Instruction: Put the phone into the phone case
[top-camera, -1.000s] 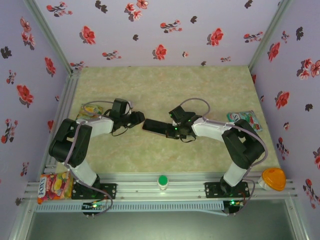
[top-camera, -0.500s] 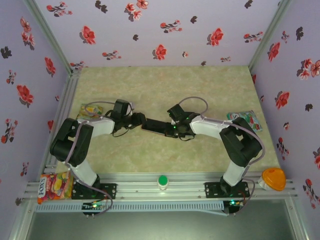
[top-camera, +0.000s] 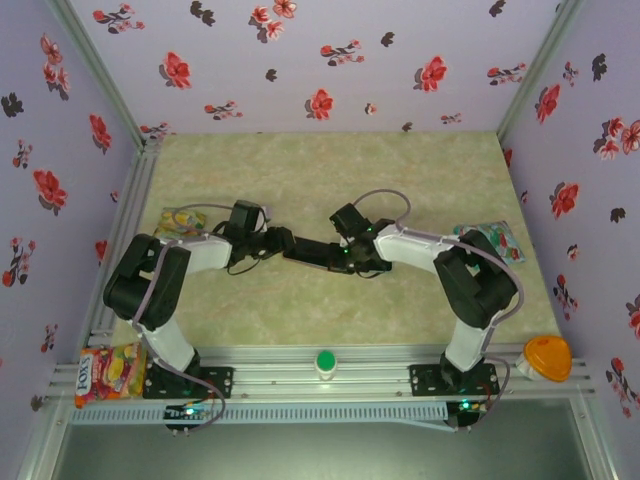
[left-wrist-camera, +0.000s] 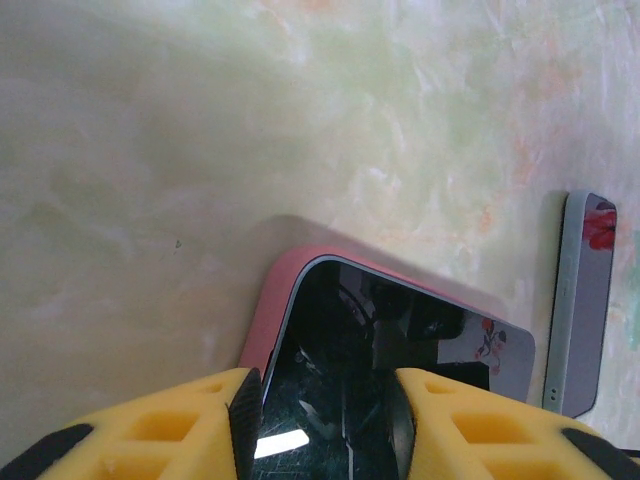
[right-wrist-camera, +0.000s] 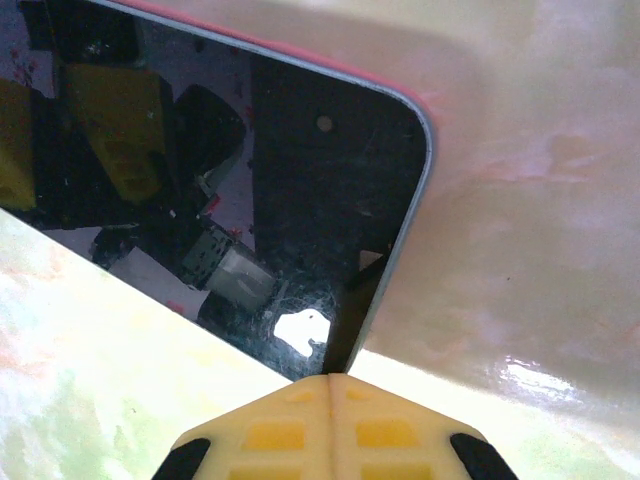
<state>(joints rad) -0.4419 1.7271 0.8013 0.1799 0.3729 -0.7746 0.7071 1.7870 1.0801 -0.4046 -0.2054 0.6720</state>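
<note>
I see the phone (top-camera: 310, 250) in the middle of the bench (top-camera: 330, 180), between my two hands. Its black glass face is up. The pink phone case (left-wrist-camera: 262, 335) hugs its edge and corner, so I think it is mostly in. My left hand (left-wrist-camera: 322, 392) is part way closed, with its yellow fingers over one end of the phone. I think it is not gripping that end. The shadow under the phone makes me think it is lying on the bench. My right hand (right-wrist-camera: 331, 382) is almost closed, most likely on something thin, and its tip sits at the long edge of the phone near a corner. The phone looks flat, stiff and not heavy. The glass is shiny, so I think it is slippery and could crack. The case looks softer and a bit bendy. I would hold it by the case's sides, not the glass, and push gently on the rim near the corners.
</note>
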